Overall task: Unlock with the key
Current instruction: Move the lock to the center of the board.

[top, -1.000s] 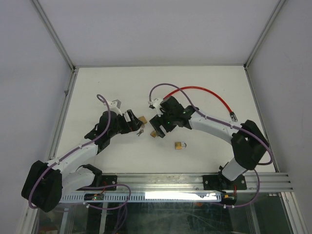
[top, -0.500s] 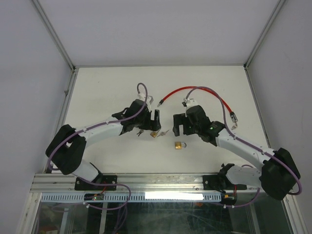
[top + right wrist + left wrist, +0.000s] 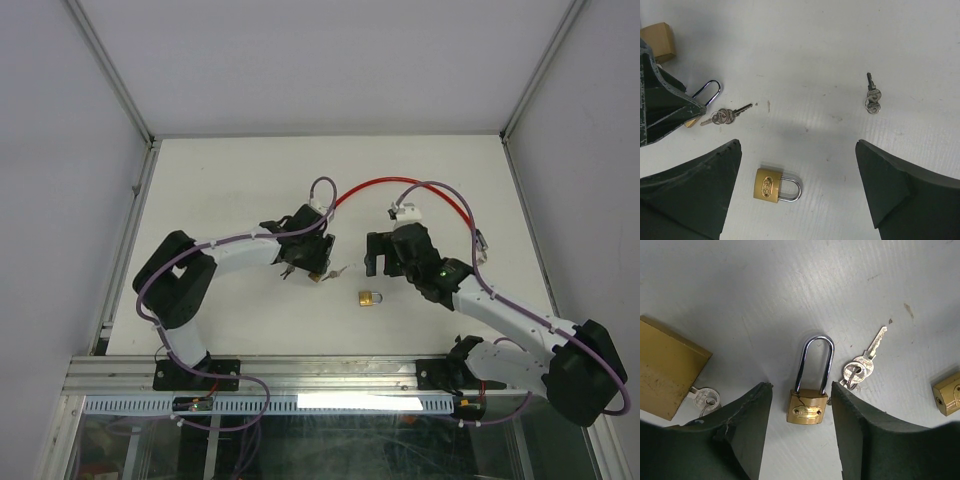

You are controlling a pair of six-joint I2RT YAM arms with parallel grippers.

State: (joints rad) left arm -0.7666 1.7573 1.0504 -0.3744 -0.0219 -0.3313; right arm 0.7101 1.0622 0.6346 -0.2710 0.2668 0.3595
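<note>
A brass padlock with a long shackle [image 3: 808, 409] lies flat on the white table, directly between my left gripper's open fingers [image 3: 801, 392]; nothing is gripped. A ring with keys [image 3: 860, 368] lies just right of its shackle. In the top view the left gripper [image 3: 306, 262] hovers over this padlock [image 3: 316, 277] and the keys [image 3: 338, 271]. My right gripper [image 3: 799, 146] is open and empty above a short-shackle brass padlock [image 3: 771, 186], which also shows in the top view [image 3: 370, 298]. The right gripper [image 3: 383, 262] is right of the keys.
A large brass block lock [image 3: 667, 367] with a key in it [image 3: 705, 397] lies left of the long padlock. Another key [image 3: 871, 97] lies further right. A red cable [image 3: 400, 185] arcs behind both grippers. Grey walls and rails bound the table.
The right gripper has drawn back to the right, away from the long padlock. The left arm has swung right and now stands over that padlock, jaws open.
</note>
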